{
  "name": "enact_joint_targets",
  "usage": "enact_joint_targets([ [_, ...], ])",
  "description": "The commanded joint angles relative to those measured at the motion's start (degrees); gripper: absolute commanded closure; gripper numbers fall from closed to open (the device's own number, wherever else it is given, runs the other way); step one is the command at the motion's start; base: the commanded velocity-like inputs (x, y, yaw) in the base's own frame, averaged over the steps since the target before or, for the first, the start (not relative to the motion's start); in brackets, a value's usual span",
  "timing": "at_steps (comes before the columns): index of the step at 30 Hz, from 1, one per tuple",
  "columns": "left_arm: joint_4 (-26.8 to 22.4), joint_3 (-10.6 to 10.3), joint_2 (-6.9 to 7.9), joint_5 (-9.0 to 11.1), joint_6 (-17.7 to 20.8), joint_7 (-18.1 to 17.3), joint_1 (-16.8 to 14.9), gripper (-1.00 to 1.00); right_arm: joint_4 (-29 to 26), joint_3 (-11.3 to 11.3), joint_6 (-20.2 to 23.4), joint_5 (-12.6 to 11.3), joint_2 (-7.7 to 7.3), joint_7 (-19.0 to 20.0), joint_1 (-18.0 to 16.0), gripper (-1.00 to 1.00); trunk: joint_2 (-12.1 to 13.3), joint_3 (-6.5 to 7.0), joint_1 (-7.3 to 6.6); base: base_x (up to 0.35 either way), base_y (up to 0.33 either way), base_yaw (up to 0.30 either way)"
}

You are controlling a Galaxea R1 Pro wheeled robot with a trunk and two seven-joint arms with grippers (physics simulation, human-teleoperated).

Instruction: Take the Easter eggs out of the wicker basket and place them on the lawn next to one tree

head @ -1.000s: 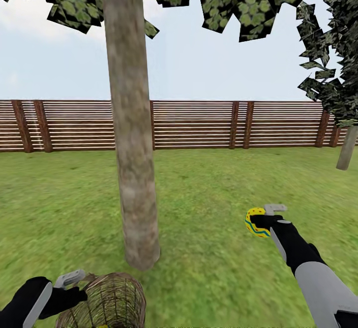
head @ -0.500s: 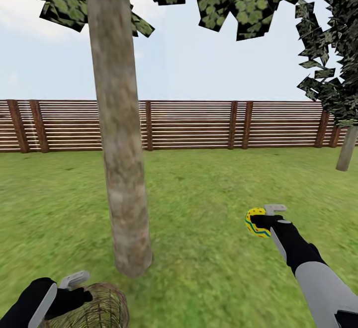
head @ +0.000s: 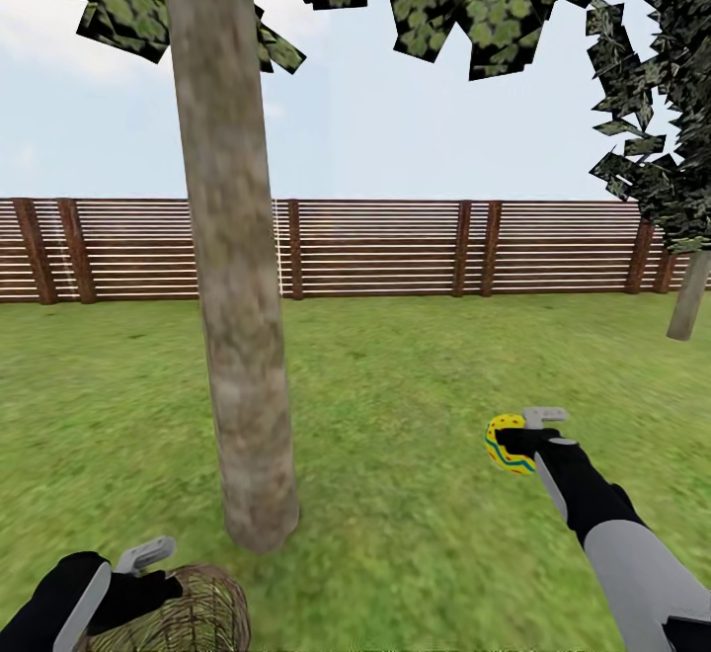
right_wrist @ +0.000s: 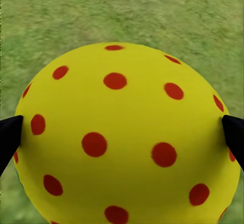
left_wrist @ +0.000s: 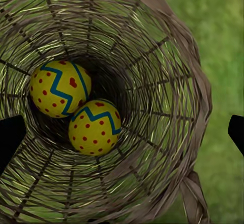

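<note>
- The right gripper is pinching one Easter egg between its fingertips and holding it up off the lawn. The arm is stretched forward, probably so the egg can be carried toward the tree and set down at its foot.
- From the right wrist, the held egg bulges out past the two dark fingertips with grass beyond it. One rounded end faces away from the pincer, so its long axis seems to run roughly along the fingers — though the head view is too small to confirm this.
- The left gripper is at the rim of the wicker basket. Its fingertips sit wide apart at either edge of the wrist picture, and whether they grip the rim cannot be told.
- Straight ahead of that pincer, down at the basket's bottom, two eggs lie touching — one deeper, the other nearer. The zigzag bands cross each egg at a slant, which suggests both lie tilted on their sides, not upright.
- The basket looks upright beneath the left wrist camera, its mouth facing the pincer; that would make reaching in easier.
</note>
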Motion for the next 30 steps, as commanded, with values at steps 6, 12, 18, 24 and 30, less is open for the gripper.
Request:
enact_joint_targets([
  [6, -0.1, 2.8, -0.14, -0.4, 0.2, -0.5, 0.0, -1.00, -0.1, -0.1, 0.3, 0.6, 0.19, 0.2, 0.0, 1.00, -2.5, -1.15, 1.32, 0.000, 0.000, 0.000],
  [12, 0.1, 2.8, -0.36, -0.5, 0.1, -0.3, 0.0, -1.00, -0.1, -0.1, -0.2, 0.7, 0.19, 0.3, 0.0, 1.00, -4.9, -2.23, 2.64, 0.000, 0.000, 0.000],
  [18, 0.2, 2.7, -0.59, -0.5, 0.1, -0.2, 0.0, -1.00, -2.6, 0.2, -5.4, 1.0, 0.24, 0.0, 0.0, 1.00, -7.3, -3.30, 3.95, 0.000, 0.000, 0.000],
  [24, 0.2, 2.7, -1.60, -0.6, 0.1, -0.1, 0.0, -1.00, -2.8, 0.0, -7.4, 1.5, -0.23, 0.2, 0.0, 1.00, -9.7, -4.38, 5.27, 0.000, 0.000, 0.000],
  [30, 0.2, 2.7, -1.63, -0.5, 0.1, -0.1, 0.0, -1.00, -2.8, 0.1, -7.3, 1.6, -0.16, 0.2, 0.0, 1.00, -12.1, -5.46, 6.59, 0.000, 0.000, 0.000],
])
